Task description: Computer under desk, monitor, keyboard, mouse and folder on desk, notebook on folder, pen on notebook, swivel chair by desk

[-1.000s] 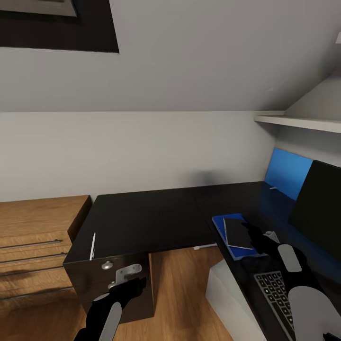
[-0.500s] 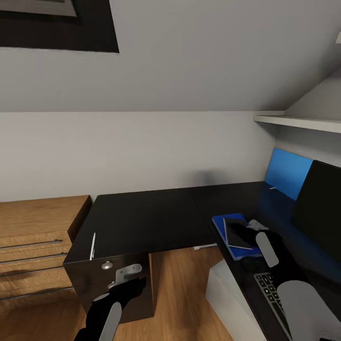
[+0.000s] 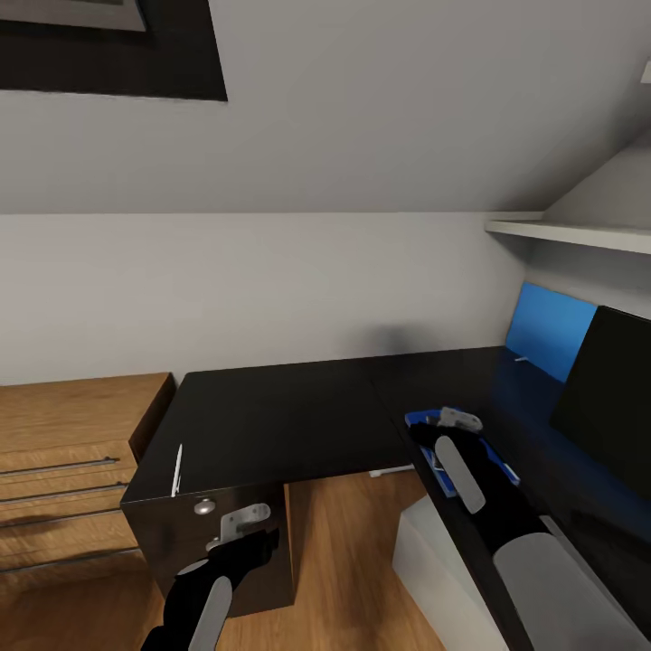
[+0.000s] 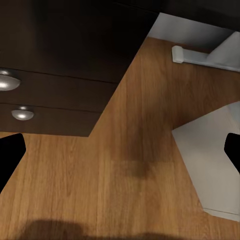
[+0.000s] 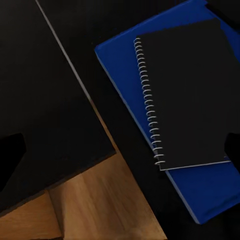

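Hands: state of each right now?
Left hand: open, holding nothing, low in front of the desk drawers.
Right hand: open, holding nothing, above the notebook on the folder.

Light was even and soft; the black desk [image 3: 271, 416] reflected faintly, a dim shadow lay on the floor [image 4: 135, 170], renders slightly blurred.

Home study: desk [image 3: 271, 411], dresser [image 3: 72, 425]
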### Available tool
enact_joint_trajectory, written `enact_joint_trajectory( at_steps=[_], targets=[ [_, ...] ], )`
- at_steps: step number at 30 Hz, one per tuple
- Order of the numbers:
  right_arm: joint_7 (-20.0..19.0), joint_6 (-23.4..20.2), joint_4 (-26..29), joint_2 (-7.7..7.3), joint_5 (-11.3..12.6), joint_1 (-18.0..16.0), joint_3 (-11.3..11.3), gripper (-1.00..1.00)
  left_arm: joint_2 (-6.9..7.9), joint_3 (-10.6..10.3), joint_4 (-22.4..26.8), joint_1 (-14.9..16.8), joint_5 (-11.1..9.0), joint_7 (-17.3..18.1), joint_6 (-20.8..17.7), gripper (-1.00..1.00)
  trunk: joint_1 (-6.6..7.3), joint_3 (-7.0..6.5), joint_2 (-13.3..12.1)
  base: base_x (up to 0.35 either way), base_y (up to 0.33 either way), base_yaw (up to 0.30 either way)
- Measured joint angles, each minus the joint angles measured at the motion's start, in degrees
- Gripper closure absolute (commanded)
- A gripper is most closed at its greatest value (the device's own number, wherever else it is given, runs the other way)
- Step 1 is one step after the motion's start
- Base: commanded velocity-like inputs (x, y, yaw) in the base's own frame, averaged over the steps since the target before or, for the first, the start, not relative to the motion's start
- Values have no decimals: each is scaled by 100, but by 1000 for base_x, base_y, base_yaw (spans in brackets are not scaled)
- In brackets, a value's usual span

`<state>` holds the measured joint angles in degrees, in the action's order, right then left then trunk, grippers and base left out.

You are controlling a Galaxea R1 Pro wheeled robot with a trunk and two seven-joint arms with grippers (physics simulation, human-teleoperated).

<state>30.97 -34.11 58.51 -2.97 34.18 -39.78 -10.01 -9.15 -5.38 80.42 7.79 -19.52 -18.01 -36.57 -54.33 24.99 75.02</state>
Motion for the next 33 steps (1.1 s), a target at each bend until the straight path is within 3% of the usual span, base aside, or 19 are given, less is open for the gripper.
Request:
enact_joint_trajectory(
  at_steps=[10,14,19,29,30,31,33],
  targets=[
    [96,4,215,91,271,2,-97,-100,0,6,2,0,-1,0,-1,-100,0,2,0,0,0,24],
    [98,0,226,125,288,1,-123,-100,1,8,9,-1,-1,0,-1,-100,0,12,0,0,0,193],
    [98,9,219,170,275,1,-340,-100,1,8,12,-1,-1,0,-1,-100,0,32,0,0,0,243],
    [95,6,205,176,264,1,-441,-100,1,8,12,-1,-1,0,-1,-100,0,73,0,0,0,249],
    [96,7,205,175,262,1,-475,-100,1,8,12,-1,-1,0,-1,-100,0,77,0,0,0,250],
    [100,11,204,175,266,2,-737,-100,2,8,12,-1,-1,0,-1,-100,0,82,0,0,0,236],
    [102,12,204,174,261,1,-946,-100,1,9,16,-1,-1,0,-1,-100,0,91,0,0,0,161]
  ],
)
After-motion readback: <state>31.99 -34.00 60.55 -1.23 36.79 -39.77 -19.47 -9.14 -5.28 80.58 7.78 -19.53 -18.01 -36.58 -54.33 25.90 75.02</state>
